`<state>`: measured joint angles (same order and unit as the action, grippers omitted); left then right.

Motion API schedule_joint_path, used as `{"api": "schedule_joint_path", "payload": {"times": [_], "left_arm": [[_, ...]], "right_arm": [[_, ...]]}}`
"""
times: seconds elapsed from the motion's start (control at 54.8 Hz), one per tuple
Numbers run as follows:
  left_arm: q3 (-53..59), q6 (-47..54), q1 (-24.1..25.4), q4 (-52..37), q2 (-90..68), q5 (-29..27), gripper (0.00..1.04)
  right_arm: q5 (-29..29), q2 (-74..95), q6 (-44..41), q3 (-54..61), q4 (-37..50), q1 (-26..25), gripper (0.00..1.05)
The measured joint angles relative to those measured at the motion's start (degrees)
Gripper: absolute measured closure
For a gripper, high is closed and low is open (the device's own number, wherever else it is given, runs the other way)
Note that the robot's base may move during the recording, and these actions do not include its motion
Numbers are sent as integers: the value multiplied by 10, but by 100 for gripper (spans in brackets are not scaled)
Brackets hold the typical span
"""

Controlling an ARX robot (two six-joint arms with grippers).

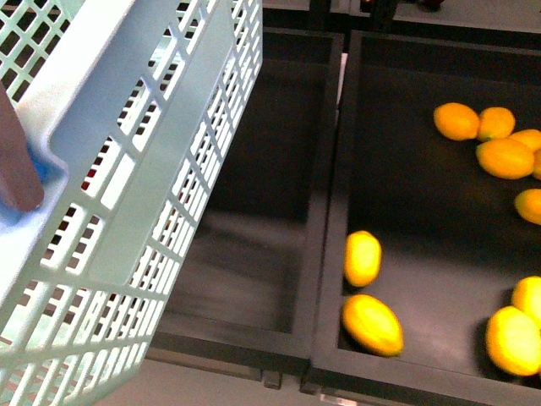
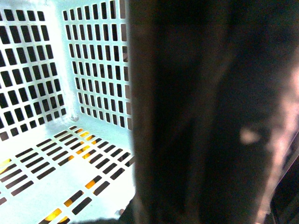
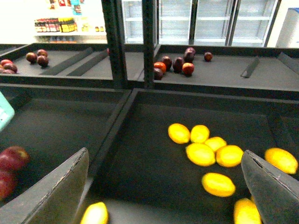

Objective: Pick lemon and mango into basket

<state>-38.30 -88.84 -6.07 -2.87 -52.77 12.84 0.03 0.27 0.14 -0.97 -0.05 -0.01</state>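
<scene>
The light turquoise basket [image 1: 127,169] hangs tilted and lifted at the left of the front view, filling that side. My left gripper [image 1: 21,190] is shut on its rim, a brown finger [image 1: 15,144] pressing there. In the left wrist view a dark finger [image 2: 196,116] blocks most of the frame, with the basket's slotted floor [image 2: 51,172] beside it and yellow showing through the slots. Several lemons [image 1: 363,257] lie in the right-hand black tray [image 1: 423,220]. My right gripper [image 3: 161,196] stands open above those lemons [image 3: 218,184], holding nothing. The mango is out of view.
A black tray [image 1: 254,211] holding red apples sits partly under the basket, beside the lemon tray, split off by a raised divider [image 1: 325,254]. Red apples [image 3: 11,158] lie in the left bin of the right wrist view. Dark red fruit [image 3: 175,65] sits on the rear shelf.
</scene>
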Motion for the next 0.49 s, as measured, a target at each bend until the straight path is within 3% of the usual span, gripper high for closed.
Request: {"api": "schedule_joint_path", "payload": {"times": [0.292, 0.365, 0.492], "left_arm": [[-11, 37, 2, 30, -5, -25, 101], [-75, 153, -15, 171, -39, -38, 101], [-106, 326, -32, 203, -89, -46, 101]], "right_arm": [[-2, -1, 0, 0, 0, 0, 9], [-2, -1, 0, 0, 0, 0, 9], [-2, 0, 0, 0, 0, 0, 9]]}}
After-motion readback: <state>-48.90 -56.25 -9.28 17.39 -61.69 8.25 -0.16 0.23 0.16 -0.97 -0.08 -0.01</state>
